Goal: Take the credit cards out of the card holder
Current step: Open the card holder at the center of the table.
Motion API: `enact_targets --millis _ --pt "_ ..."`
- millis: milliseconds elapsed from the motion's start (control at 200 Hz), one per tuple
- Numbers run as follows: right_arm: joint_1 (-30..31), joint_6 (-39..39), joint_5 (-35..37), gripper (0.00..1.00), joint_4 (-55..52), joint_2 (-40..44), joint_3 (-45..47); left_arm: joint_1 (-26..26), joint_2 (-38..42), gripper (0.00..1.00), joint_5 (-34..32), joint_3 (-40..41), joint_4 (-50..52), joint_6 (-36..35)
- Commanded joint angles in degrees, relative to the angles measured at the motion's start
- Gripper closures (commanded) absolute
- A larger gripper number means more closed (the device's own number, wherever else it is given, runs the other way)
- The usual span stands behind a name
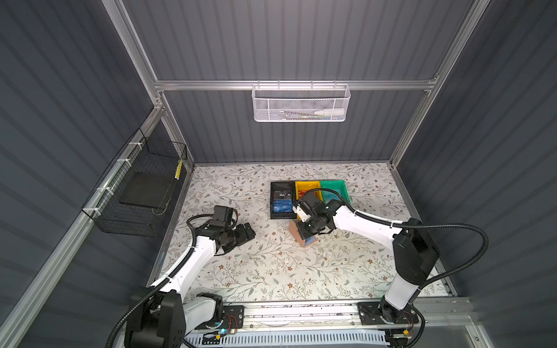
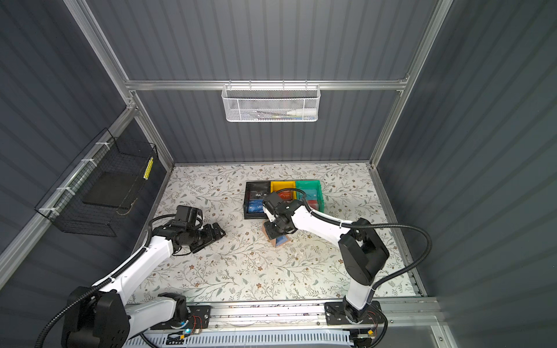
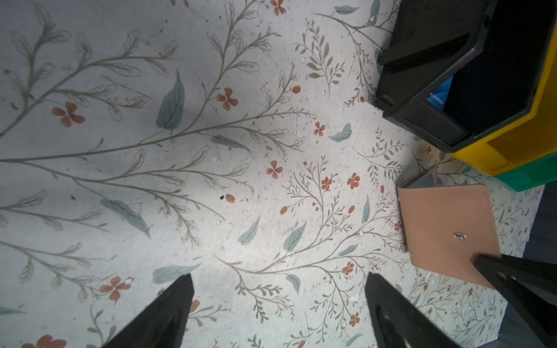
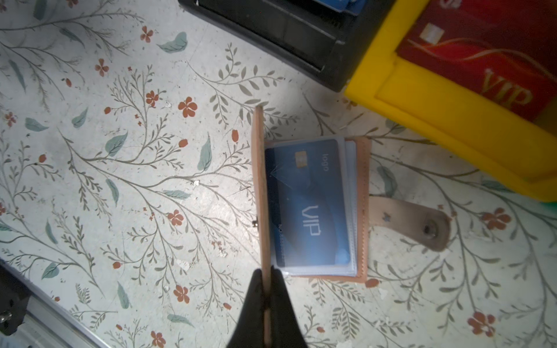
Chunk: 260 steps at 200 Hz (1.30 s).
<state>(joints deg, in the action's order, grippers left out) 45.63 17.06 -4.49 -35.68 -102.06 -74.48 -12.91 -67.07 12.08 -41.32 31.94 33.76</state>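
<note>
The peach-pink card holder point(image 4: 363, 211) lies open on the floral table, in front of the bins, also in both top views point(image 1: 295, 233) point(image 2: 270, 236). My right gripper point(image 4: 266, 271) is shut on its cover flap point(image 4: 259, 180), which stands on edge. A blue credit card point(image 4: 307, 202) printed "VIP" sits in the top clear sleeve. The strap with its snap point(image 4: 428, 226) lies flat beside it. My left gripper point(image 3: 278, 280) hovers open and empty over bare table, left of the holder point(image 3: 446, 229); it shows in a top view point(image 1: 248, 232).
Black point(image 1: 272, 199), yellow point(image 1: 306, 183) and green point(image 1: 331, 183) bins stand in a row just behind the holder. A blue card point(image 1: 281, 207) lies in the black bin and a red VIP card point(image 4: 482, 60) in the yellow one. A wire basket point(image 1: 132, 195) hangs at the left wall.
</note>
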Motion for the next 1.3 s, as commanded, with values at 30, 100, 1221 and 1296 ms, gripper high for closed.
enact_targets --millis 30,100,1221,1296 --pt "2.8 0.6 0.7 0.88 -2.9 -4.0 -3.6 0.3 2.4 0.08 0.3 -1.5 2.1 -0.6" --pt "4.0 0.3 0.3 0.78 -3.3 -5.3 -5.1 0.3 3.2 0.07 0.0 -1.2 2.5 -0.3" --pt "5.5 -2.0 -28.1 0.49 5.6 -9.5 -5.1 0.7 3.3 0.15 11.7 1.8 -4.9 3.4" --pt "5.1 -1.7 -29.3 0.51 6.4 -9.7 -4.5 0.9 2.8 0.18 14.1 2.1 -7.4 4.3"
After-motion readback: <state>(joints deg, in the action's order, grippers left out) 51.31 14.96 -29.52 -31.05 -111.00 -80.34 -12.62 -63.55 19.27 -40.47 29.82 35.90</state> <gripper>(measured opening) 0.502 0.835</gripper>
